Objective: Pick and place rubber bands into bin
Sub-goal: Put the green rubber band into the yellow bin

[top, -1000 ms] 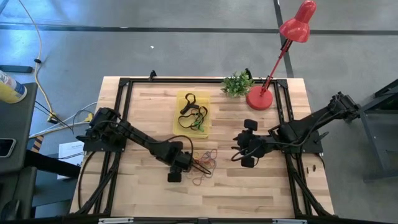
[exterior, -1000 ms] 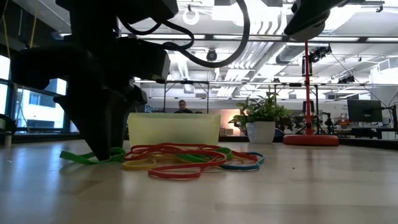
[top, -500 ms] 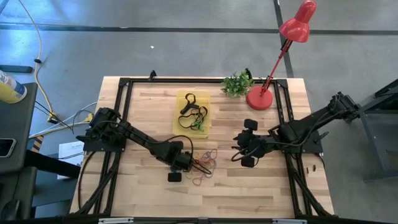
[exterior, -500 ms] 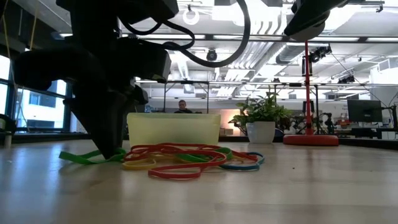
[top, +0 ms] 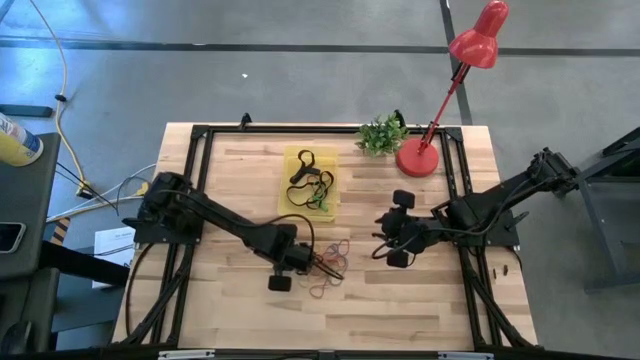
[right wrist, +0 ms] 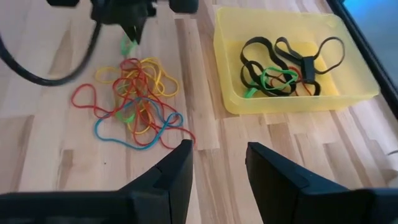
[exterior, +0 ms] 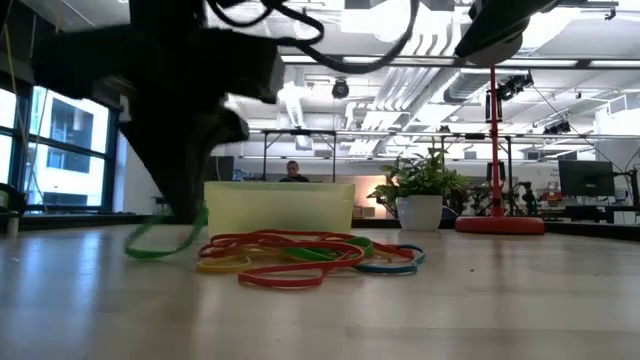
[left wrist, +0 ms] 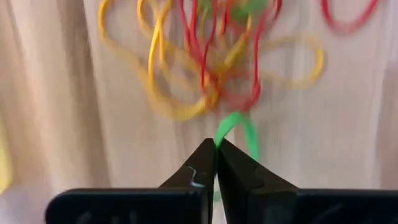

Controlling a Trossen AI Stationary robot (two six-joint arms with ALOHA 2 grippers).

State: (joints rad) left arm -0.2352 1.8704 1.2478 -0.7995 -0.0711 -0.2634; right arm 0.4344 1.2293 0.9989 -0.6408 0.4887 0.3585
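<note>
Left gripper [left wrist: 215, 149]: at the pile's edge near the middle of the bench [top: 240, 310], fingers pressed together on a green rubber band [left wrist: 239, 124]; in the low view that band [exterior: 165, 240] hangs from the fingers as a loop, its lower end at the bench surface.
Right gripper [right wrist: 217, 163]: hovers over the bench on the right side, well apart from the pile, fingers spread and holding nothing.
Rubber bands, loose [top: 328, 265]: a tangled heap of red, yellow, green and blue loops lying on the bench just in front of the bin.
Bin [top: 292, 160]: yellow tray on the bench behind the pile, holding several black bands [right wrist: 273, 59], a green one and an orange-red one.
Lamp [top: 420, 158]: red, standing at the far right of the bench beside a small potted plant [top: 381, 134].
</note>
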